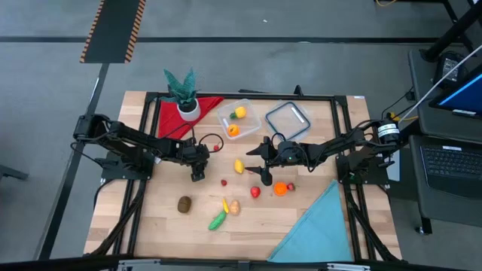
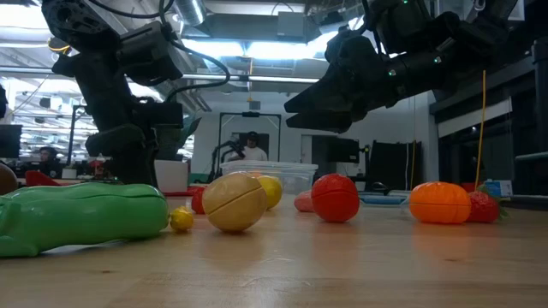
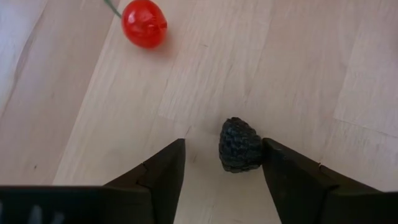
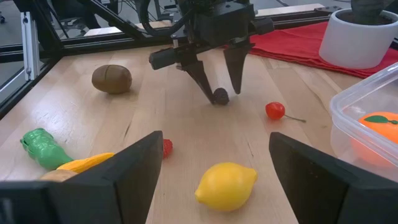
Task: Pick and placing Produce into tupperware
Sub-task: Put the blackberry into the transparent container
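Down on the wood, my left gripper (image 3: 224, 163) straddles a dark berry (image 3: 240, 145), fingers spread with 1 touching it, not yet clamped. My right gripper (image 1: 262, 154) hangs open just beside the lemon (image 1: 239, 165), near the tupperware (image 1: 239, 119) holding 2 pieces.

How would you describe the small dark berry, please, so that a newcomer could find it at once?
Start at the red cloth by the potted plant, then follow the left arm to its end effector. The blackberry lies on the wooden table between its fingers. It is the only black, bumpy piece; the nearby cherry is red and smooth.
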